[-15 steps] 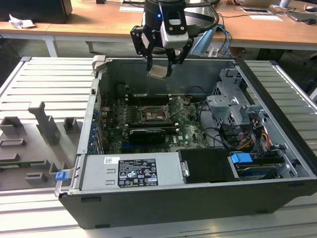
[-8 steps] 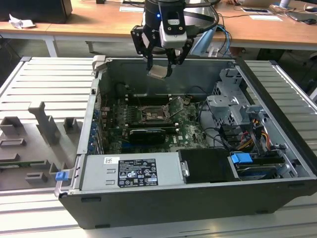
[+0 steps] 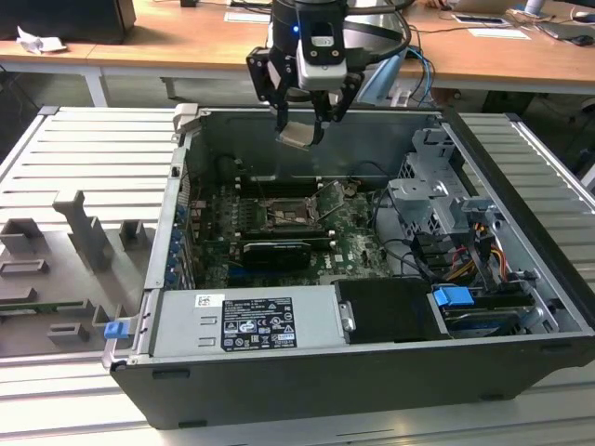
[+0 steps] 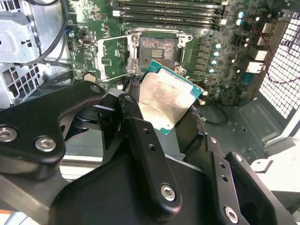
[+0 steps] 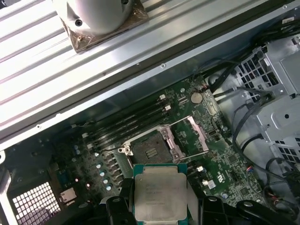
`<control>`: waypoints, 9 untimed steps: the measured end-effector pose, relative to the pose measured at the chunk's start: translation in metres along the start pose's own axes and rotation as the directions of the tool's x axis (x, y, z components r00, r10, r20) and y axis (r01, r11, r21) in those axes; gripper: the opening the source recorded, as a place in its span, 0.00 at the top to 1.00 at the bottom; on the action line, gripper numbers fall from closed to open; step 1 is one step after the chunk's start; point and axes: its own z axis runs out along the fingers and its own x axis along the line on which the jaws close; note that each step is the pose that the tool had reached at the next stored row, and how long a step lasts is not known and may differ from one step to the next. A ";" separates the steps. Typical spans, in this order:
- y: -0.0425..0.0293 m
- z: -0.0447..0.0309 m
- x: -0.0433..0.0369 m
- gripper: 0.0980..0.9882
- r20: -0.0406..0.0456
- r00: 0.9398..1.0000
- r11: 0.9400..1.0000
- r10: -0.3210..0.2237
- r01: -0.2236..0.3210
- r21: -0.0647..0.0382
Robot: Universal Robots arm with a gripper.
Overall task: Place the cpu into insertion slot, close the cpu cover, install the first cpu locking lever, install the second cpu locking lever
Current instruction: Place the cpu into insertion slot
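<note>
My gripper (image 3: pixel 299 128) hangs over the open computer case, shut on the cpu (image 3: pixel 297 137), a pale silver square chip held tilted between the black fingers (image 4: pixel 136 124). The cpu (image 4: pixel 168 101) shows in both wrist views, well above the board and apart from it. In the first wrist view the cpu (image 5: pixel 160 192) sits just in front of the insertion slot (image 5: pixel 150 151). The insertion slot (image 3: pixel 282 210) is a dark square socket, bare inside (image 4: pixel 157 49). The cpu cover (image 5: pixel 187 138) stands swung open beside it (image 4: pixel 112 56), seen raised in the exterior view (image 3: pixel 332 197).
Long black memory slots (image 4: pixel 168 9) run along one side of the socket. A black graphics card (image 3: pixel 276 251), the power supply (image 3: pixel 246 321) and a drive cage with cables (image 3: pixel 437 186) crowd the case. Grey fixtures (image 3: pixel 84 232) stand at the exterior view's left.
</note>
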 end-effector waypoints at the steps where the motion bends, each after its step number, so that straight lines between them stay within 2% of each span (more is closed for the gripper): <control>1: 0.0000 0.0000 0.0000 0.50 0.001 1.000 1.000 0.008 -0.008 0.000; 9: 0.0000 0.0001 0.0000 0.50 0.004 0.999 0.999 0.049 -0.049 -0.001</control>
